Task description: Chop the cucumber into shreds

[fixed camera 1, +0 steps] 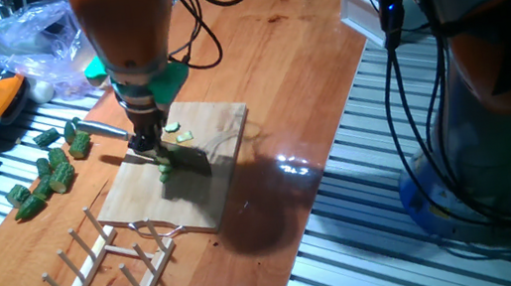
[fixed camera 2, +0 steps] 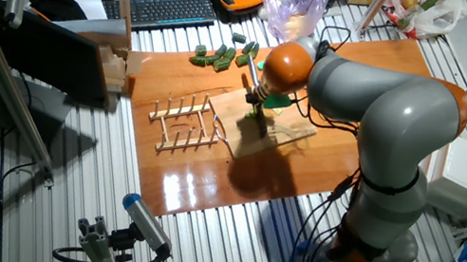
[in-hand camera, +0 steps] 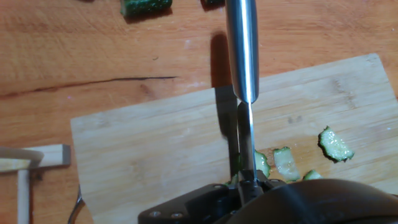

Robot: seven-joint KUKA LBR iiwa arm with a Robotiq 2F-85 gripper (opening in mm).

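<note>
The two-finger gripper (fixed camera 1: 147, 138) is clamped on a steel-handled knife (in-hand camera: 241, 50), blade edge down against the pale wooden cutting board (fixed camera 1: 218, 123) (its tip hidden under the hand). The small dark green cucumber (fixed camera 1: 165, 170) chunk sits on the board directly beneath and slightly toward the camera side of the blade, touching it as far as I can tell; its long axis is too hidden to judge. Pale green shreds (in-hand camera: 336, 144) lie just beside the blade. Spare dark green bumpy chunks (fixed camera 1: 50, 177) rest well apart on the wooden table (fixed camera 1: 299, 26).
</note>
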